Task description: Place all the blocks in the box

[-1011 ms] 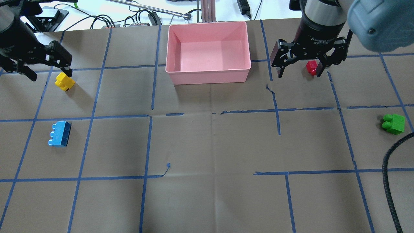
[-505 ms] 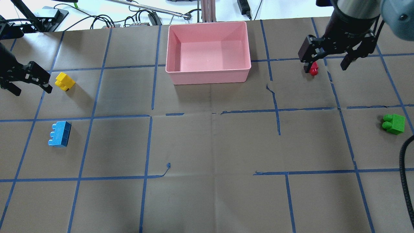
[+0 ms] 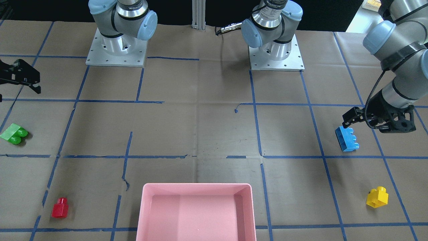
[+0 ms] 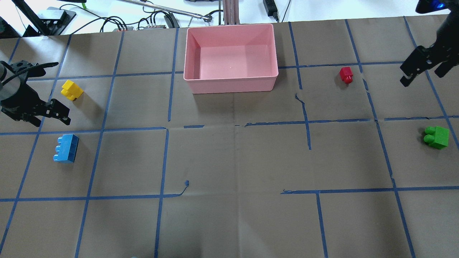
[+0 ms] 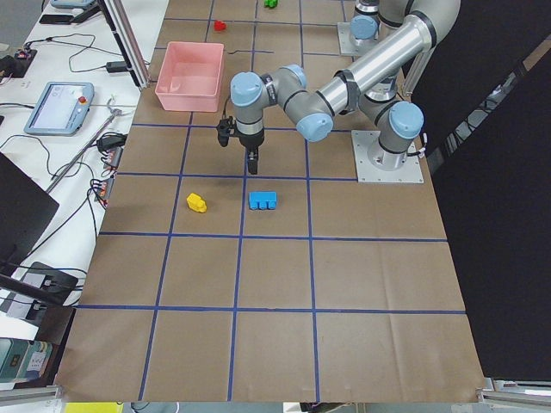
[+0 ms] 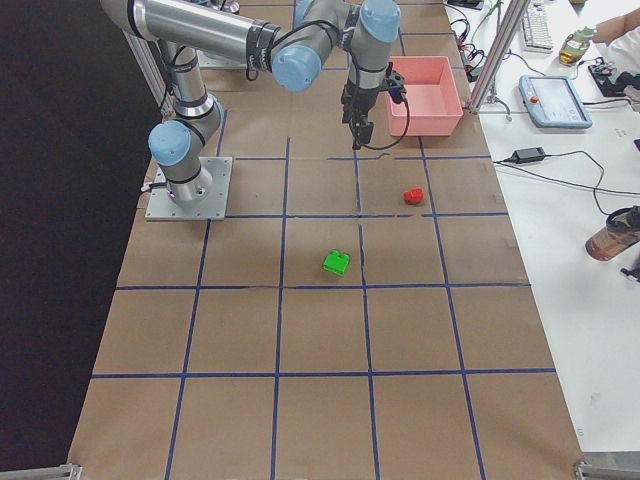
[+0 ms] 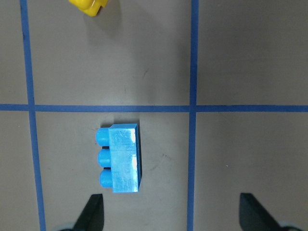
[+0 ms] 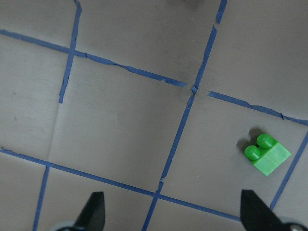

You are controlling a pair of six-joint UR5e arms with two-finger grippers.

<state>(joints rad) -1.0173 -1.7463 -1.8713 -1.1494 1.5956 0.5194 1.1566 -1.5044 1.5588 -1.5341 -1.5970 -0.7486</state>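
Observation:
The pink box stands at the far middle of the table, with no block in it. The yellow brick and the blue brick lie at the left. The red brick and the green brick lie at the right. My left gripper is open and empty, hovering between yellow and blue. In its wrist view the blue brick lies just ahead, left of centre. My right gripper is open and empty, right of the red brick. Its wrist view shows the green brick.
Blue tape lines grid the brown paper. Cables and gear lie beyond the table's far edge, behind the box. The two arm bases stand on the robot's side. A teach pendant lies off the table.
My left gripper moved from beside the yellow brick toward the blue brick. My right gripper moved right, away from the red brick, which stayed on the table. Both stayed open.

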